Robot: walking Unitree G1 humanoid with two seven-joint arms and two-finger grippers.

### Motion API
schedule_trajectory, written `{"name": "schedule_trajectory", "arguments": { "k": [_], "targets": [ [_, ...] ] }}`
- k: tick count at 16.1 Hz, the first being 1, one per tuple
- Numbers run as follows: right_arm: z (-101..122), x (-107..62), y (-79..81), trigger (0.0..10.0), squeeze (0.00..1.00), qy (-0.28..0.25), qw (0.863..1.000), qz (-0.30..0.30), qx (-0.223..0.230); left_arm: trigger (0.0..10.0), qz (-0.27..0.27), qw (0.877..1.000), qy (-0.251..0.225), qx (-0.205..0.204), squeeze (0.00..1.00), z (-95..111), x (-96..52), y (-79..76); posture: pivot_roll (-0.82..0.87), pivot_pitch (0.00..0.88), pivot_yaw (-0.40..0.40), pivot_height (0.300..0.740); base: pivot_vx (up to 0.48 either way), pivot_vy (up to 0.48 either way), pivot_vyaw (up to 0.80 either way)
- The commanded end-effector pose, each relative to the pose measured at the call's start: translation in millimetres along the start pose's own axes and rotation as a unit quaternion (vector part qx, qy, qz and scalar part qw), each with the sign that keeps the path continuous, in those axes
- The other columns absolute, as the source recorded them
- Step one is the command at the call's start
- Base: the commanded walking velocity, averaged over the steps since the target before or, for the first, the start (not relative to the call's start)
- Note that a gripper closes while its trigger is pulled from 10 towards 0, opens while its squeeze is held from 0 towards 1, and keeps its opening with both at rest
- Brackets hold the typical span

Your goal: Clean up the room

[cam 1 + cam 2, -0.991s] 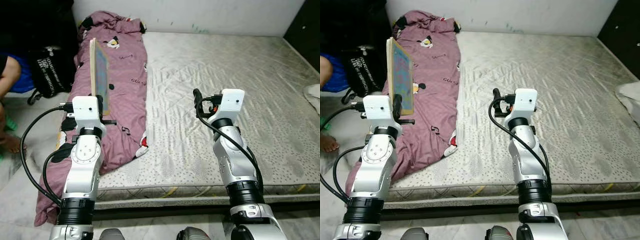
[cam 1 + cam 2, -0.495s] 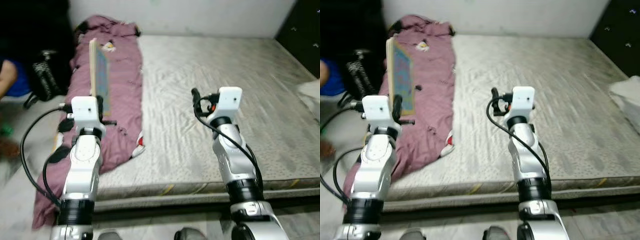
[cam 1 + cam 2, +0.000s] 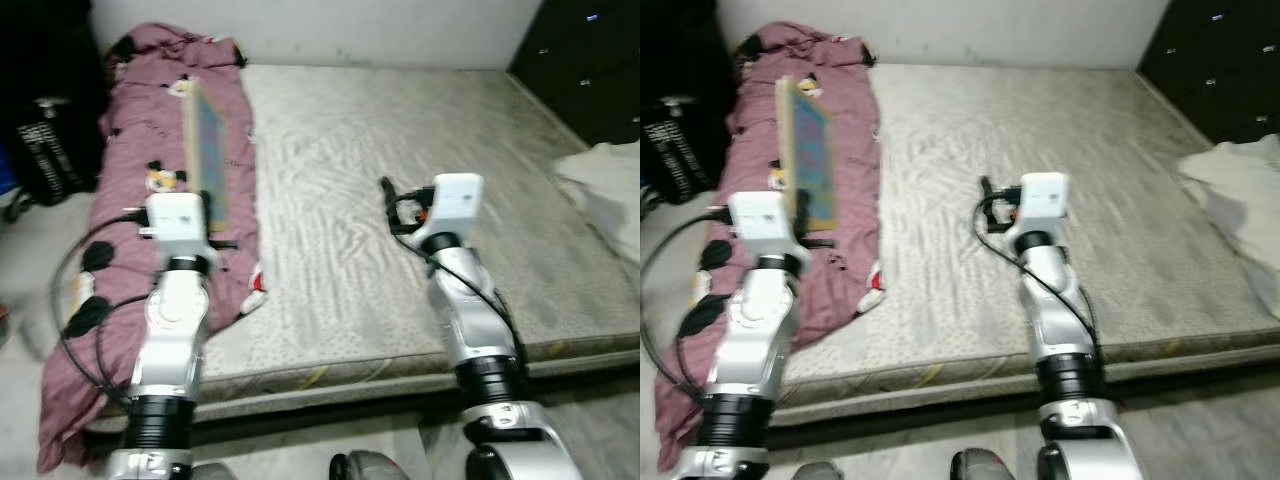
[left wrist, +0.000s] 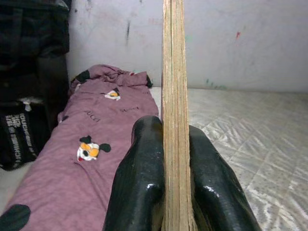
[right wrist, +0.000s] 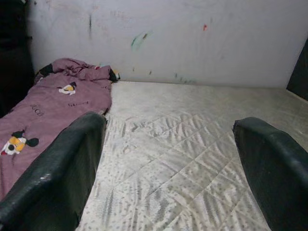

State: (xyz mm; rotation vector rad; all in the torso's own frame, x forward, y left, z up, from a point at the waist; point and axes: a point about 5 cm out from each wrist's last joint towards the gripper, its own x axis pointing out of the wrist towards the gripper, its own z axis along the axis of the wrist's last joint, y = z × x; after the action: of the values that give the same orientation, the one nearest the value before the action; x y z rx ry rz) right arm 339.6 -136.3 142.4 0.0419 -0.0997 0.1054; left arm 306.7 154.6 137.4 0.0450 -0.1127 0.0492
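Left gripper [image 4: 174, 192] jaws clamped on thin flat wooden board [image 3: 207, 150], held upright on edge over maroon cartoon-print blanket [image 3: 150, 150] along left side of grey quilted mattress [image 3: 400, 200]. Right gripper [image 5: 173, 168] jaws wide open, empty, above mattress.

The board [image 4: 173, 120] is showing layered plywood edges, raw and matt. The left end effector [image 4: 174, 192] fingers [image 4: 142, 187] are gleaming like glossy black plastic. The blanket [image 3: 150, 150] at upper left is looking like soft cloth; the mattress [image 3: 400, 200] seems quilted, matt fabric.
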Motion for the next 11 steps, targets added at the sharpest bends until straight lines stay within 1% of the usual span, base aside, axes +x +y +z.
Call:
{"name": "schedule_trajectory", "arguments": {
  "k": [1,9,10,11],
  "targets": [
    [4.1,2.0,2.3,10.0,0.0,-0.007,1.0,0.004,0.002,10.0,0.004,1.0,-0.023,-0.004,0.0,9.0,2.8,3.0,0.04,0.0,-0.063,0.74,0.0,-0.33,0.0],
    [4.3,2.9,3.2,10.0,0.0,-0.007,1.0,0.01,0.001,10.0,0.006,1.0,-0.023,-0.008,0.0,8.9,3.8,2.9,0.04,0.0,-0.064,0.74,0.0,-0.386,0.0],
    [4.2,2.8,3.4,10.0,0.0,-0.007,1.0,0.011,0.001,10.0,0.006,1.0,-0.023,-0.009,0.0,8.8,3.7,3.0,0.04,0.0,-0.064,0.74,0.0,-0.337,0.0],
    [4.1,2.8,3.5,10.0,0.0,-0.007,1.0,0.012,0.0,10.0,0.009,1.0,-0.023,-0.017,0.0,8.5,3.5,3.1,0.04,0.0,-0.064,0.74,0.0,0.0,0.0]
  ]
}}
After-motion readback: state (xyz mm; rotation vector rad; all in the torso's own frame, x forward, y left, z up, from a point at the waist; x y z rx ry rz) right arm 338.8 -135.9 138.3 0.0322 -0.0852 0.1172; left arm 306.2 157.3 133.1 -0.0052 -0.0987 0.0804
